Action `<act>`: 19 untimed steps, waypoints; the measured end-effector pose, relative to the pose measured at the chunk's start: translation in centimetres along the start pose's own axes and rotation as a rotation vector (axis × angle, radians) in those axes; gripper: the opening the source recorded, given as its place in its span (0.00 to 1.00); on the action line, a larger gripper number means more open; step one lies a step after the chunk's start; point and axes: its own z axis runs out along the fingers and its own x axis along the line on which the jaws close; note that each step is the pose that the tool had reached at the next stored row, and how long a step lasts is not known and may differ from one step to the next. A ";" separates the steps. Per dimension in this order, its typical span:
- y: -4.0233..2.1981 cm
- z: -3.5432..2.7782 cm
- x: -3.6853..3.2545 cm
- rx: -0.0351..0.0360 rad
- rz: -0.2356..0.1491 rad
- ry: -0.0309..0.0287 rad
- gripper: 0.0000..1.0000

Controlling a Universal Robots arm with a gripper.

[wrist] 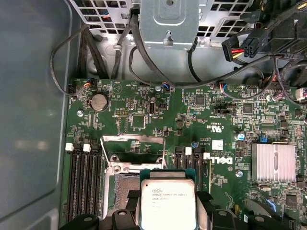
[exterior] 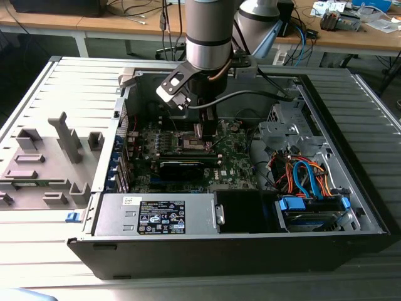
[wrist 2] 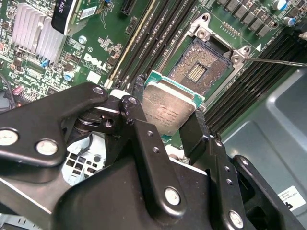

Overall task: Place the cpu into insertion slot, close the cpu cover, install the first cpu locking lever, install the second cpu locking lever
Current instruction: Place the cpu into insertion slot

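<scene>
One step of four is in hand, the first: placing the cpu [wrist 2: 168, 108] into the slot [wrist 2: 199, 72]. The cpu is clamped by its edges between the jaws of the gripper [wrist 2: 165, 117], metal top up, and is held above the board [wrist: 144, 110], not yet seated. The slot is seen bare, its dark pin field exposed. In the second wrist view the cpu is held near one side of the slot, apart from it and not over its centre. It is therefore judged that the placing calls for the cpu to be centred, squared with the silver rim and let down flat, with no dragging across the pins. The cover [wrist: 132, 146] is shown in the first wrist view swung up on the side of the slot away from the gripper, so it is judged open. A thin lever [wrist 2: 278, 61] is caught in the second wrist view, lying released beside the slot. The exterior view shows the wider setting: the arm [exterior: 210, 31] is reached down into the open case [exterior: 351, 207], over the middle of the board.
</scene>
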 end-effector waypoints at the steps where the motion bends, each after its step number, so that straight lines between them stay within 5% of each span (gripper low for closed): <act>1: -0.01 0.03 0.02 0.0000 0.000 0.0000 0.55; 19: -0.09 0.37 0.13 0.0001 0.000 0.0004 0.55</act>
